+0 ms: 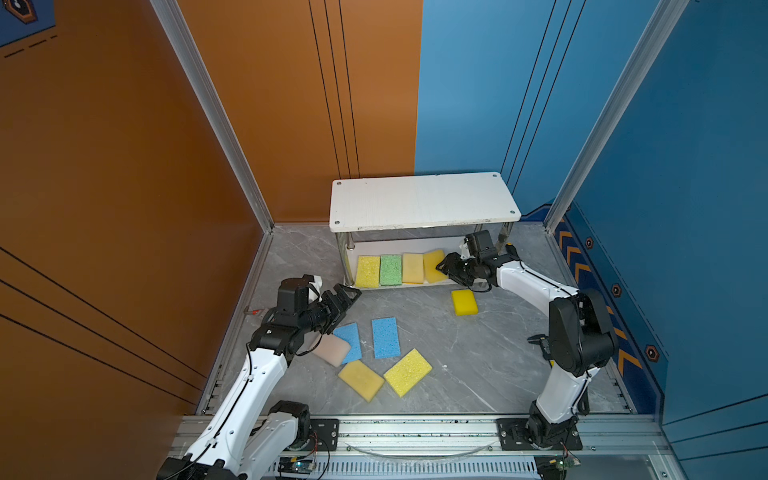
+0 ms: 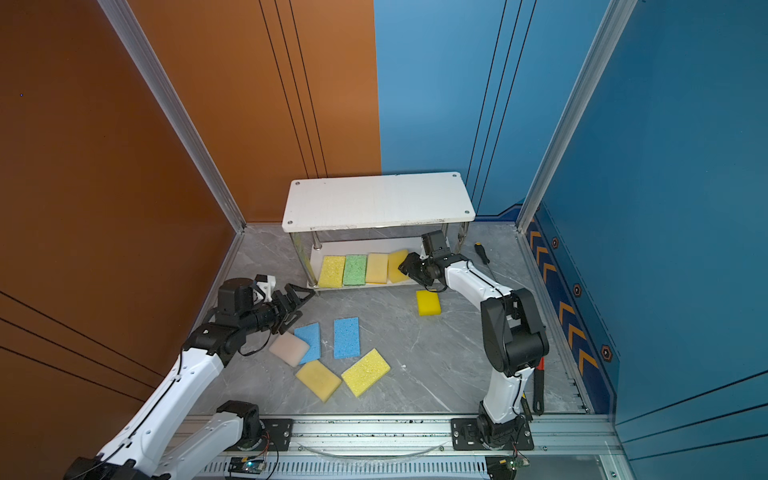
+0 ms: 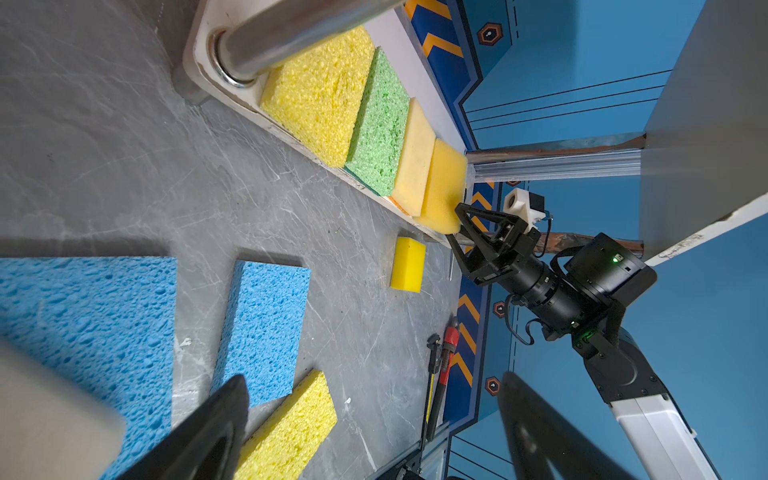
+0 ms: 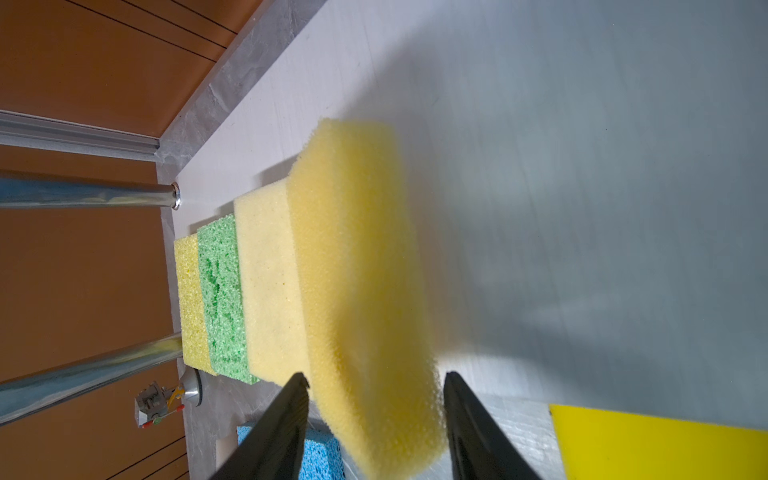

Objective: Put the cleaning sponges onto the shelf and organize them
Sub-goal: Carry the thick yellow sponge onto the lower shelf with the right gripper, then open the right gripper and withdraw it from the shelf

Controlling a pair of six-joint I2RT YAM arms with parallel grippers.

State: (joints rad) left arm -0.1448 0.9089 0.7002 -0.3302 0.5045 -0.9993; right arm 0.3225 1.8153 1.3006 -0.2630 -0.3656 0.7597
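The shelf (image 1: pixel 424 199) (image 2: pixel 378 199) stands at the back. Its top board is bare; on its lower board (image 4: pixel 540 166) lie a yellow sponge (image 1: pixel 368 271), a green one (image 1: pixel 390 270) and a pale tan one (image 1: pixel 412 268) side by side. A fourth, yellow sponge (image 1: pixel 433 266) (image 4: pixel 357 257) rests tilted against the tan one. My right gripper (image 1: pixel 444 266) (image 4: pixel 375 376) is open, a finger on either side of that sponge's near end. Loose on the floor lie two blue sponges (image 1: pixel 385 337), a whitish-pink one (image 1: pixel 332 350) and three yellow ones (image 1: pixel 408 372). My left gripper (image 1: pixel 347 295) (image 3: pixel 372 380) hovers open and empty.
A screwdriver (image 2: pixel 482 253) lies by the shelf's right posts and a red-handled wrench (image 2: pixel 539 386) along the right wall. A small metal clip (image 1: pixel 253 311) sits at the left wall. The chrome front-left post (image 3: pixel 291 37) stands close to my left gripper. The aluminium rail (image 1: pixel 415 428) bounds the front.
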